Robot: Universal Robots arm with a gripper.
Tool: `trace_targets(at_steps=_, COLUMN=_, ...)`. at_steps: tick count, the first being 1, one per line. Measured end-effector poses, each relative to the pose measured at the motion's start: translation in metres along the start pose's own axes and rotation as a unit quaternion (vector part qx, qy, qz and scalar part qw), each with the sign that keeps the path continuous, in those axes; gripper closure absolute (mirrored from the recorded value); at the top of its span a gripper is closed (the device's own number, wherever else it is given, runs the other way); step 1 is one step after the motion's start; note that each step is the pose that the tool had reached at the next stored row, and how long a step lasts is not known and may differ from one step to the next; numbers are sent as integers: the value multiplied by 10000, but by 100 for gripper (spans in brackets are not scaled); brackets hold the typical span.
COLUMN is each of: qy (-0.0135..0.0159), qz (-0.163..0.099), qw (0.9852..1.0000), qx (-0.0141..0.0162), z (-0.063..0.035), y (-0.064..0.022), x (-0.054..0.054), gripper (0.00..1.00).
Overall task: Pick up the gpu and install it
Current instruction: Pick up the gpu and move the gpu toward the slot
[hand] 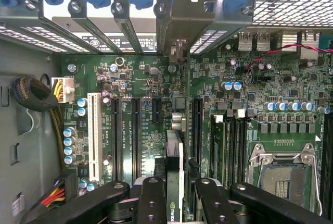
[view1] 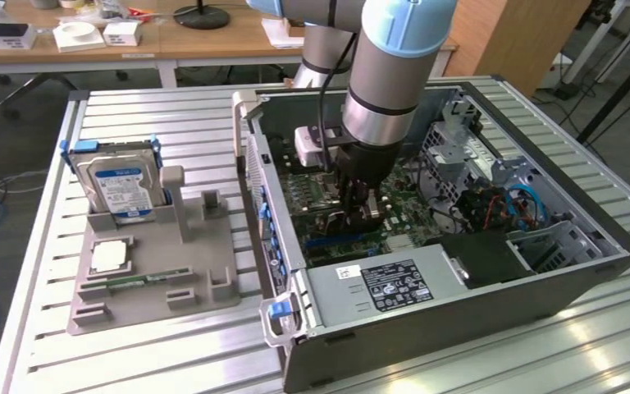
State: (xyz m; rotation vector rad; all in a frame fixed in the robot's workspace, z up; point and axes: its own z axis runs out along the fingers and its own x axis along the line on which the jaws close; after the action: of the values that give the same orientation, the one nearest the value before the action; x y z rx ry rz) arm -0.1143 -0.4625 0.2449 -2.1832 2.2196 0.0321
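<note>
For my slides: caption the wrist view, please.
Gripper holds the gpu edge-on above the motherboard's expansion slots.

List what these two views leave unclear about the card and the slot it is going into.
- Exterior view: the gpu is mostly hidden behind the gripper and the arm.
- Wrist view: the gpu is seen edge-on, so its faces do not show; its near end is cut off by the picture's edge.
- Wrist view: the slot beneath the card is covered by the card, so whether it is seated cannot be told.
- Exterior view: the power supply label is too small to read.
</note>
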Motion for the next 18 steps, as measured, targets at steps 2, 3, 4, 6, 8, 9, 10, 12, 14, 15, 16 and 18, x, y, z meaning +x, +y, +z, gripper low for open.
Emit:
trace_targets(at_steps=2, qy=0, qz=0, qw=10000, qx=0, z=0, y=0, x=0, gripper=74)
trace_targets(at_steps=3, qy=0, qz=0, qw=10000, qx=0, z=0, y=0, x=0, gripper=74)
trace_targets(at_steps=4, qy=0, qz=0, qw=10000, qx=0, z=0, y=0, x=0, gripper=74)
trace_targets(at_steps=6, qy=0, qz=0, qw=10000, qx=0, z=0, y=0, x=0, gripper=74)
trace_targets(at_steps=8, qy=-1, qz=0, qw=10000, qx=0, z=0, y=0, x=0, gripper=74)
trace_targets(at_steps=9, qy=0, qz=0, qw=10000, qx=0, z=0, y=0, x=0, gripper=73)
trace_targets(at_steps=10, qy=0, qz=0, qw=10000, qx=0, z=0, y=0, x=0, gripper=73)
trace_targets(at_steps=12, qy=0, qz=0, qw=10000, qx=0, z=0, y=0, x=0, gripper=66)
trace_targets(at_steps=14, qy=0, qz=0, qw=10000, qx=0, z=0, y=0, x=0, gripper=66)
trace_targets(at_steps=15, qy=0, qz=0, qw=10000, qx=0, z=0, y=0, x=0, gripper=66)
trace_targets(at_steps=16, qy=0, qz=0, qw=10000, qx=0, z=0, y=0, x=0, gripper=66)
trace_targets(at_steps=18, qy=0, qz=0, qw=10000, qx=0, z=0, y=0, x=0, gripper=66)
